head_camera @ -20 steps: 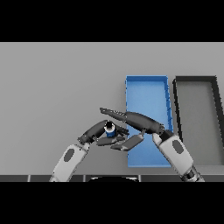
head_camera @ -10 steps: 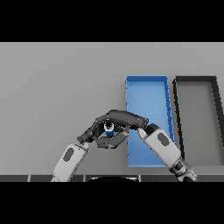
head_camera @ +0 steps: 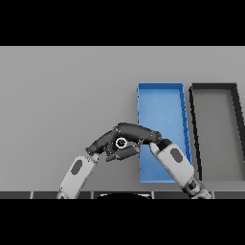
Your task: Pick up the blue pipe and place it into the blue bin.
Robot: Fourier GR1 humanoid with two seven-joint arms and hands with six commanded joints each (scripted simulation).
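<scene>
the blue pipe [head_camera: 120, 142] is barely being shown, just a small round end peeking out between both hands, so its long axis can't be told. it's being sat just left of the blue bin [head_camera: 160, 103], close to the bin's near left edge. the right robot hand [head_camera: 136, 133] is being curled over it from the bin side, looking like it's being gripped; the left robot hand [head_camera: 106, 143] is being pressed in from the other side, fingers hard to read. the grey bench [head_camera: 62, 95] is flat, and a dark bin [head_camera: 215, 124] is being sat right of the blue one. probably only a short carry rightward is being needed.
</scene>
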